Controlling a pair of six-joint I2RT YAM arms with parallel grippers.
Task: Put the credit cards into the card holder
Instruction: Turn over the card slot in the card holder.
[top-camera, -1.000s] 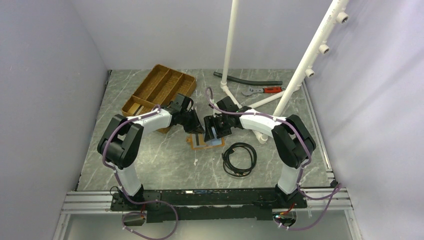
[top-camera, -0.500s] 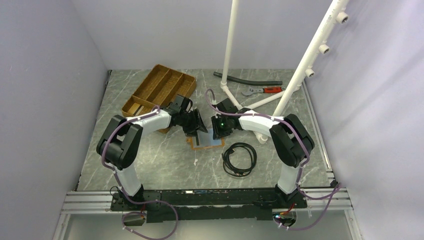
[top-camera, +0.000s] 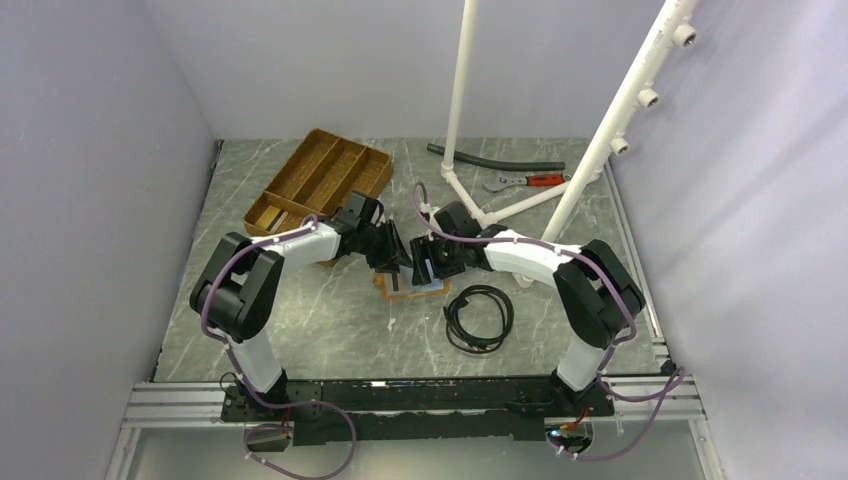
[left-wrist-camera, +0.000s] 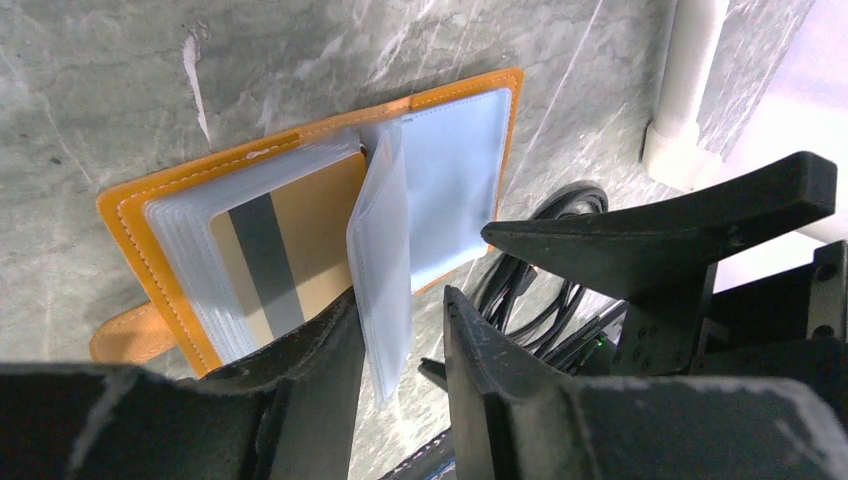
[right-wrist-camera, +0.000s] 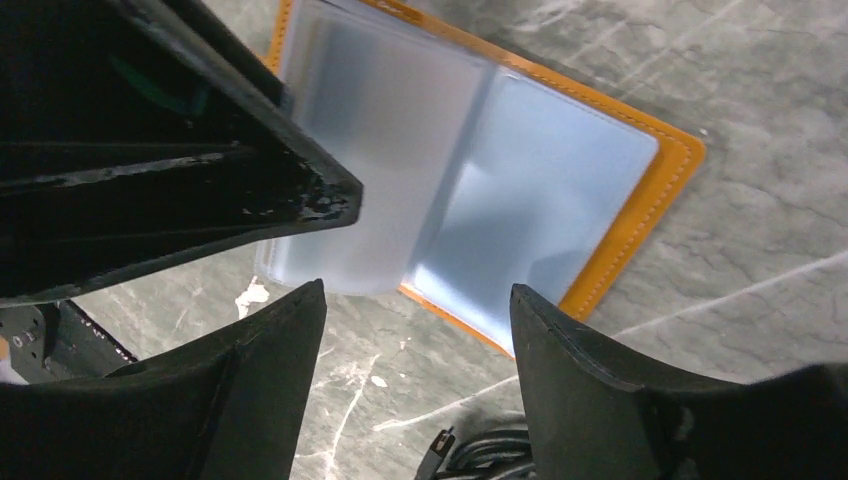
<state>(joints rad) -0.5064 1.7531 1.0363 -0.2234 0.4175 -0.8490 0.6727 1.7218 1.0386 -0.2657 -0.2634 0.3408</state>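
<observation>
Orange leather-like folding card holder (top-camera: 409, 285) lies open on the grey marble table (top-camera: 330, 330), centre of the overhead view. My left gripper (left-wrist-camera: 402, 300): jaws apart, a clear plastic sleeve (left-wrist-camera: 383, 250) upright between them, not pinched. My right gripper (right-wrist-camera: 418, 295): spread wide, empty, over the right-hand page. A tan card with a dark stripe (left-wrist-camera: 270, 260) sits sleeved in the left half. The sleeves look limp and slick, so I'd take one by its free edge. The holder is probably light and may slide. No legible writing.
</observation>
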